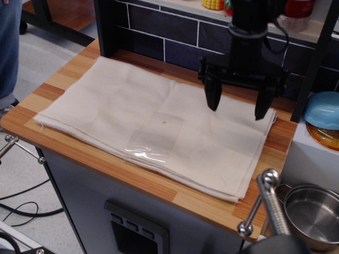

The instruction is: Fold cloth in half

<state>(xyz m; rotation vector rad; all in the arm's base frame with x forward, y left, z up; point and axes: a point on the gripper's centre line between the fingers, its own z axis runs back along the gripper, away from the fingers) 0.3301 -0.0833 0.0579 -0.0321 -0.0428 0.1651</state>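
End effector (pixel 238 107) spread wide and empty, poised over the cloth's (pixel 153 124) right end

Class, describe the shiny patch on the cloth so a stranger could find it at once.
Start at the striped wooden tabletop, covered by a large cream rectangular fabric cloth. Near the cloth's front edge, about midway along, lies a clear, tape-like rectangular patch. It alone glints with reflected light; the surrounding fabric is matte.
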